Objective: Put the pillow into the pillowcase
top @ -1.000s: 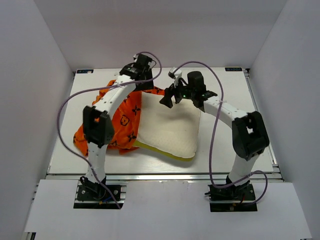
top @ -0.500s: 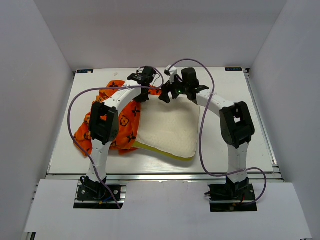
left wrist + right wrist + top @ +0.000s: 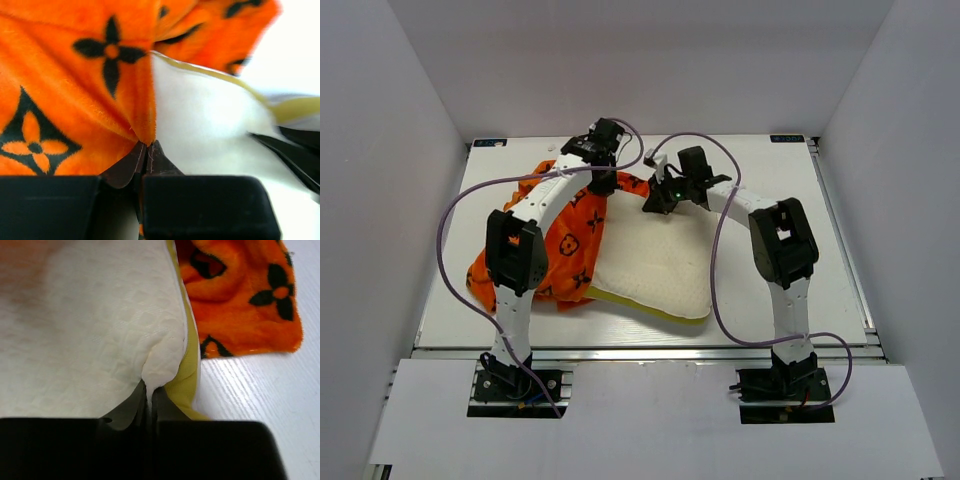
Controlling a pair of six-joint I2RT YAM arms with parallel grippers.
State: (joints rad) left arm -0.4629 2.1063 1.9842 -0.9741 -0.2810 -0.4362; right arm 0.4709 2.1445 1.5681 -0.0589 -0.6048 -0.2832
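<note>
The pillow (image 3: 655, 260) lies in the middle of the counter (image 3: 840, 220), its left edge against the orange pillowcase (image 3: 565, 235) spread out to its left. The right jaws are clamped tight partway along the pillow's far edge, and the left jaws are pinched shut on the pillowcase hem just beside it. To do this well, the hem should be lifted and drawn right over the pillow's far-left corner while both grips stay firm. Since a second ago the right elbow has swung inward to the left. The pillow looks no further in.
</note>
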